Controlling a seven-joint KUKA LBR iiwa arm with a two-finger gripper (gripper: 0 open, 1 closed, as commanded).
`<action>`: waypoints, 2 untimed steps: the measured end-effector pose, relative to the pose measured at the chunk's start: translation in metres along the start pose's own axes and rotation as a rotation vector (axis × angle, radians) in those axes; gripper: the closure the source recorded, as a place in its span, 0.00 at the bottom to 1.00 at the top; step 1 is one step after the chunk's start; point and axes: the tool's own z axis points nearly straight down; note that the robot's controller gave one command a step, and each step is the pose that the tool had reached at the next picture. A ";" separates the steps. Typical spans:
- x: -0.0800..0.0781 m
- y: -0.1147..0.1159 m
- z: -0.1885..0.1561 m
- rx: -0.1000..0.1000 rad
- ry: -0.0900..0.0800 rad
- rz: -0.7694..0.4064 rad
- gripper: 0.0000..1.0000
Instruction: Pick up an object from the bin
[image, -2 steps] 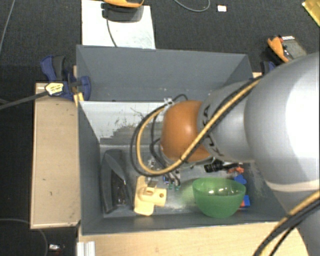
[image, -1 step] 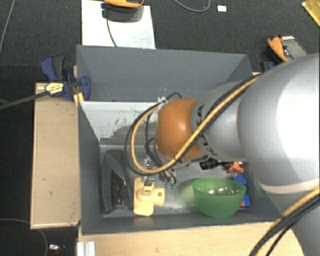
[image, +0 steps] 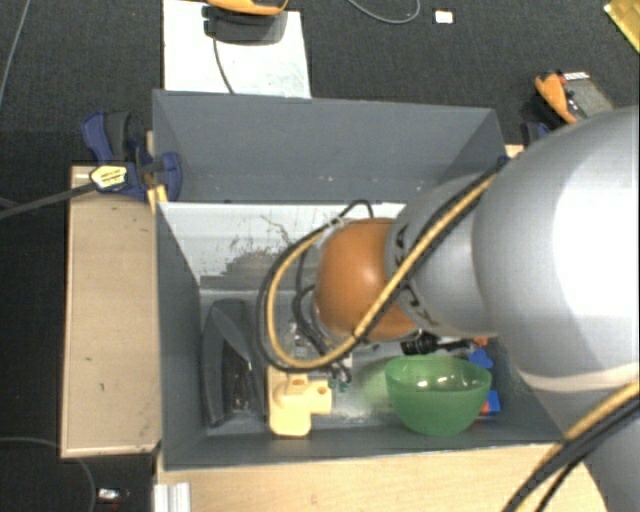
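My gripper hangs low in the bin, tucked under my orange cover, and I cannot tell whether it is open or closed, nor whether it has hold of anything. Nearest to it, at seven o'clock and just beside it, lies a yellow block on the floor; I judge that the likeliest pick. To do this well I would centre over the block's narrow upper part, come straight down, and close only once I am astride it, since it sits near the front wall. At four o'clock stands a green bowl, close enough that a sideways drift could nudge it. At three o'clock a blue piece peeps out behind the bowl. Farthest, at nine o'clock, a black tool lies along the left wall, well apart.
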 end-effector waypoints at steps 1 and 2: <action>-0.003 -0.008 -0.056 0.014 0.040 -0.043 1.00; -0.017 0.003 -0.053 0.005 0.017 -0.028 1.00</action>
